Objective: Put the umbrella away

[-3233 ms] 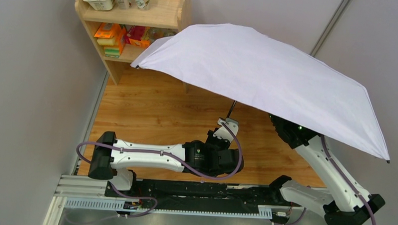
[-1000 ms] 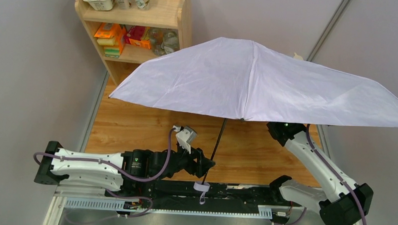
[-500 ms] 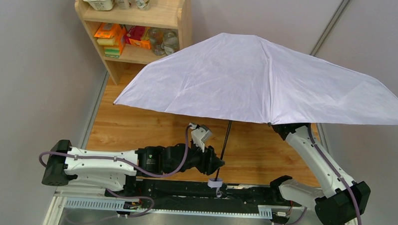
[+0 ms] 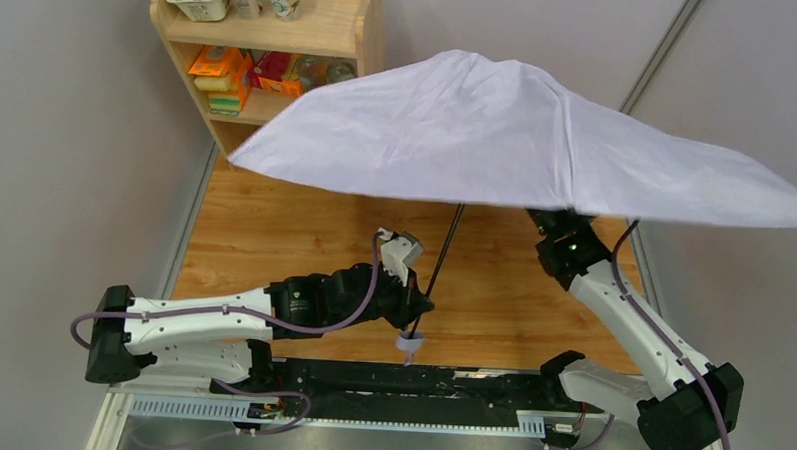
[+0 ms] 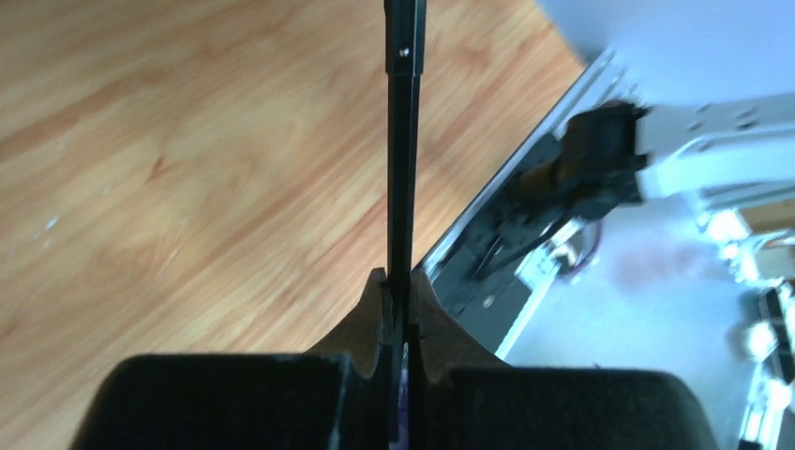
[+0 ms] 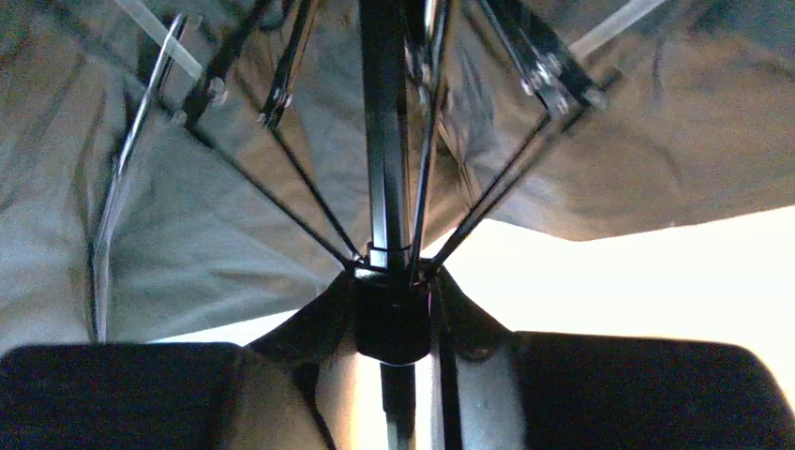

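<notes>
The umbrella [image 4: 498,138] is open, its pale lilac canopy spread over the middle and right of the top view. Its thin black shaft [image 4: 438,261] slants down to a small lilac handle [image 4: 408,343]. My left gripper [image 4: 419,308] is shut on the shaft [image 5: 403,141] just above the handle, fingers [image 5: 375,314] pressed to both sides. My right gripper [image 6: 398,314] is under the canopy, shut on the black sliding collar [image 6: 394,323] where the ribs [image 6: 281,178] meet. The canopy hides that gripper from above; only the right arm [image 4: 622,313] shows.
A wooden shelf unit [image 4: 331,28] with jars and boxes stands at the back left, close to the canopy's left edge. Grey walls close in on both sides. The arms' base rail [image 4: 369,384] runs along the near edge of the wood floor [image 4: 274,241].
My left gripper has closed onto the shaft above the handle. The canopy has risen into a steeper peak with its edges drooping, and the right arm has shifted a little toward the back.
</notes>
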Controlling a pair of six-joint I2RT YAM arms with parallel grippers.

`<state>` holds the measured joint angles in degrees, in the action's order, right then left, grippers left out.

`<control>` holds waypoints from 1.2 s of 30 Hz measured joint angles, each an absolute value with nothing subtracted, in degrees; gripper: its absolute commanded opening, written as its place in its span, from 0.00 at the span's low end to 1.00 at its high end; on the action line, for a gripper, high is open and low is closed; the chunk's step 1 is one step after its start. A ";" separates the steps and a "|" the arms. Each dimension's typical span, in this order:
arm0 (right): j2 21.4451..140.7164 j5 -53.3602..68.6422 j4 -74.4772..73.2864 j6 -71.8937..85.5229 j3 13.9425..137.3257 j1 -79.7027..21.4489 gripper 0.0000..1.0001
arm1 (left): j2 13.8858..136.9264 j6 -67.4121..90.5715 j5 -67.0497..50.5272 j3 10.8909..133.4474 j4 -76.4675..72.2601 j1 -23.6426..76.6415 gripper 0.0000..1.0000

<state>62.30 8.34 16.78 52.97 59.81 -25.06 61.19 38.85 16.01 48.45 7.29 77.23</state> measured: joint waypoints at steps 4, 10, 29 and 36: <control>59.29 -2.07 25.89 52.84 45.95 -35.66 0.00 | 61.34 37.82 9.13 48.45 19.14 73.73 0.00; 58.67 -3.81 23.64 50.59 46.09 -37.34 0.00 | 61.71 38.00 4.89 48.45 21.58 71.81 0.00; 69.56 12.97 18.52 58.26 56.03 -26.46 0.00 | 55.27 53.84 0.56 32.12 -5.80 68.86 0.69; 70.87 14.06 18.02 58.11 58.81 -24.93 0.00 | 59.94 56.49 -4.73 30.72 -15.03 68.90 0.16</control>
<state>70.87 14.06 18.02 58.11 58.81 -24.93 59.94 56.49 -4.73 30.72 -15.03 68.90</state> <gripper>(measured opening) 0.255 0.516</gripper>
